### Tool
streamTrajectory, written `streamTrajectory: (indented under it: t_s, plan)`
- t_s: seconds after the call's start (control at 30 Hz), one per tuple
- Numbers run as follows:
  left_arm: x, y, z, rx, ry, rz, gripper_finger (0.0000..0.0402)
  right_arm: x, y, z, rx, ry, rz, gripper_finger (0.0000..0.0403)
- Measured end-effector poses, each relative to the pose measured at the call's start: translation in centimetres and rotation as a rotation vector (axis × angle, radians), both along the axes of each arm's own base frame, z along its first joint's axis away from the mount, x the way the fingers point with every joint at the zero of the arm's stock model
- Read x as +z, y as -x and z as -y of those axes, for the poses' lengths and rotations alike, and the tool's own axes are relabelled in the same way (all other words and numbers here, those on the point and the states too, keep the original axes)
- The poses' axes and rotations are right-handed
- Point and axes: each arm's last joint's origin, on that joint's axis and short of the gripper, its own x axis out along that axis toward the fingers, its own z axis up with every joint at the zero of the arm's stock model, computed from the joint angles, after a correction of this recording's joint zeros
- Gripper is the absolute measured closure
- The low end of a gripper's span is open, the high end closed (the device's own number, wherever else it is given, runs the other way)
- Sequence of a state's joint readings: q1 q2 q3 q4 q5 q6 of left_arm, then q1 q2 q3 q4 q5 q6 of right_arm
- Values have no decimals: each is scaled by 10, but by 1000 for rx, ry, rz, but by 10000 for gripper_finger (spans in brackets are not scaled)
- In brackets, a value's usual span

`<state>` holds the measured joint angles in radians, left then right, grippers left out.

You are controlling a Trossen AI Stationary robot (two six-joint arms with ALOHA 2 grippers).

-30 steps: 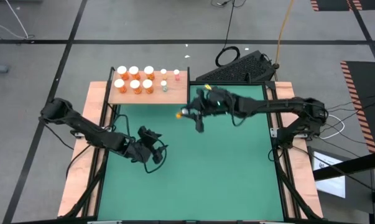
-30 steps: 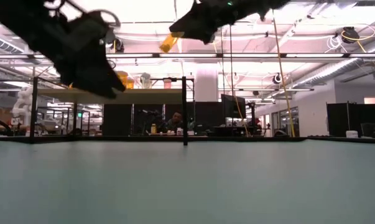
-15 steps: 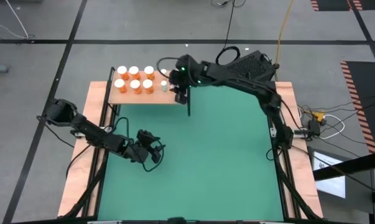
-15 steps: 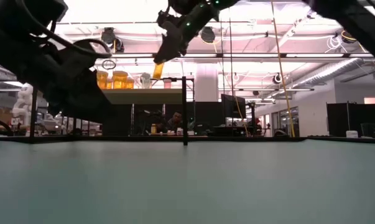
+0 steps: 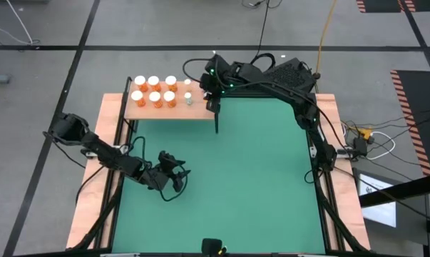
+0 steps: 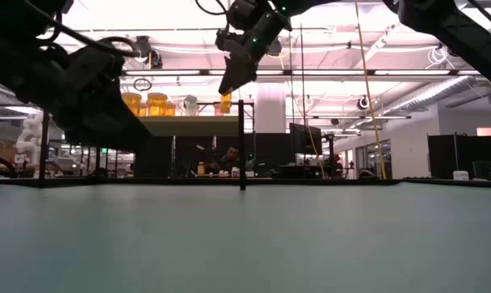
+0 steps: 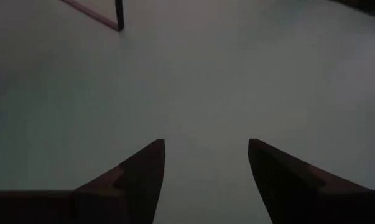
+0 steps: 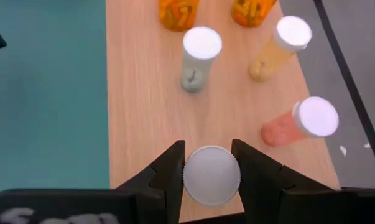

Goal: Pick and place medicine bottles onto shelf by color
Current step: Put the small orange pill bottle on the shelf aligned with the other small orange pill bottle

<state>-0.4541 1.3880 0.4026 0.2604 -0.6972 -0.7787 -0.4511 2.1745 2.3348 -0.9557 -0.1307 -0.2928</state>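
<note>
The shelf [image 5: 168, 108] is a light wooden board at the far left, raised on black posts. Six orange medicine bottles [image 5: 154, 91] with white caps stand on its left part. Small bottles stand on its right part: a grey-green one [image 8: 196, 59], a yellow one [image 8: 277, 50] and a pink one [image 8: 299, 124]. My right gripper [image 8: 207, 149] hangs over the shelf's right end, shut on a small yellowish bottle [image 6: 226, 102]. My left gripper [image 7: 206, 155] is open over the green mat [image 5: 257, 185], nothing between its fingers. My right gripper pinches the small bottle's white cap [image 8: 211, 175] between its two fingers, one on each side. The fingers slant down from the table's right. The bottle's yellowish body [image 6: 226, 102] hangs below them over the shelf board; whether its bottom touches the board I cannot tell.
A black corner post [image 5: 216, 118] stands at the shelf's near right corner, right beside my right gripper. The green mat spreads wide between the two arms. A dark box [image 5: 275, 77] lies beyond the table's far edge. A person [image 6: 229, 159] sits in the room behind.
My right gripper has carried the small bottle from above the mat toward the far edge and a little left, out over the shelf's right end, tipping further downward. My left gripper has sunk toward the mat.
</note>
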Motion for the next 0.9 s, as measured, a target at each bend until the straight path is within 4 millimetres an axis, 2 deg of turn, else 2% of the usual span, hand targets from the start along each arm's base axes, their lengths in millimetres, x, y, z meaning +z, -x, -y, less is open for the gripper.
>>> streamTrajectory:
  t_s: [0.23,0.53,0.9]
  plan:
    - [6,-5,2,-24,-18,62,170,1,-3,-4,13,7,10,285]
    - [13,-8,4,-58,-51,113,170,-17,-12,-7,32,-7,-29,285]
    - [13,-9,4,-60,-54,120,170,-19,-17,-7,51,24,7,285]
